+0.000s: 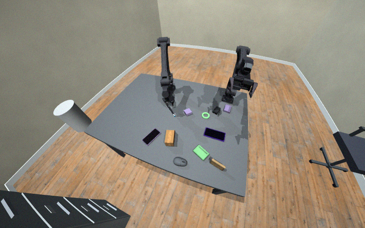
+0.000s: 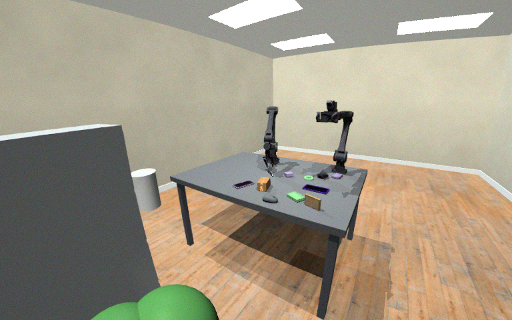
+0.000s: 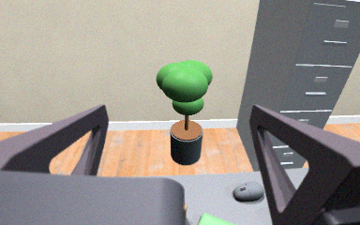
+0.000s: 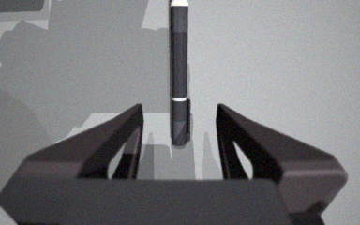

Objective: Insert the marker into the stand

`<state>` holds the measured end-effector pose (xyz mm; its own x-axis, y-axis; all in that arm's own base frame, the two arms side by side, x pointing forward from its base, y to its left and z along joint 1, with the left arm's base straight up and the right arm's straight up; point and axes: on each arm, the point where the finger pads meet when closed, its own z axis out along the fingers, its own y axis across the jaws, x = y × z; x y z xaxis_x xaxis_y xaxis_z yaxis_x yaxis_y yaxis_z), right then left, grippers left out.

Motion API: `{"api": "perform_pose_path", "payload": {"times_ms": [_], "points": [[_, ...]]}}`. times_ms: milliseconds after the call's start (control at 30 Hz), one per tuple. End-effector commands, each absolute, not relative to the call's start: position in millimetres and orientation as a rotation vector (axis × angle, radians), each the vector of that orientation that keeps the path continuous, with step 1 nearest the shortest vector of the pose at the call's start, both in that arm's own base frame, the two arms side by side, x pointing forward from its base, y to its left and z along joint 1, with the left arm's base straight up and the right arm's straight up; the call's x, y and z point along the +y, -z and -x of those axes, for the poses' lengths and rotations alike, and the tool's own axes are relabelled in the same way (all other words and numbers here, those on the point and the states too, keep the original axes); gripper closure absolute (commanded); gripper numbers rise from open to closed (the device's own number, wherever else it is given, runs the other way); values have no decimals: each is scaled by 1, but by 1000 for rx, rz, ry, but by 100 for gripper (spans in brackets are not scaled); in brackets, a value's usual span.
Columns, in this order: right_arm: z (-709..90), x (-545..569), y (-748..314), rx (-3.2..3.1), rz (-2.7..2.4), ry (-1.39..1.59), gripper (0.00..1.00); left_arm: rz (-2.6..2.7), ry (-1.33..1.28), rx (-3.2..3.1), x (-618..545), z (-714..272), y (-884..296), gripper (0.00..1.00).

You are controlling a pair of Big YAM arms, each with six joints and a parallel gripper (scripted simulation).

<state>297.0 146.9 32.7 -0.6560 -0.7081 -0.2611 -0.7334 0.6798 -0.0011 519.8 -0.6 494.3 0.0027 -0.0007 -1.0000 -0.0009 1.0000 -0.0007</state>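
Note:
The dark marker (image 1: pixel 169 108) (image 4: pixel 179 61) lies on the desk, with a thin white band and a pale end; a blue-green tip shows at that end in the top view. My right gripper (image 4: pixel 179 112) (image 1: pixel 168 103) is partly open above the marker's dark end. That end shows between the fingers, with a gap on each side. A small black object (image 1: pixel 216 110) (image 2: pixel 323 175), probably the desk stand, is near the left arm's base; its hole cannot be made out. My left gripper (image 3: pixel 179 112) is wide open and empty, raised high near its base and far from the marker.
Lilac blocks (image 1: pixel 187 111) (image 1: pixel 227 108) and a green ring (image 1: pixel 205 115) lie around the black object. An orange box (image 1: pixel 169 137), two phones (image 1: pixel 151 136) (image 1: pixel 214 134), a green case (image 1: pixel 200 152), a tan block (image 1: pixel 217 164) and a mouse (image 1: pixel 179 161) are farther from the arms.

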Motion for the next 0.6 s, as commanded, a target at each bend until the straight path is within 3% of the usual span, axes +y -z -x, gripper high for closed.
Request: {"api": "perform_pose_path", "payload": {"times_ms": [0,567], "points": [[-301,154,-20,2641,1155,-156,51,-1,14,1552,-5,-521,-499,0],[-305,159,6,2646,1157,-153,51,-1,14,1552,-5,-521,-499,0]]}}
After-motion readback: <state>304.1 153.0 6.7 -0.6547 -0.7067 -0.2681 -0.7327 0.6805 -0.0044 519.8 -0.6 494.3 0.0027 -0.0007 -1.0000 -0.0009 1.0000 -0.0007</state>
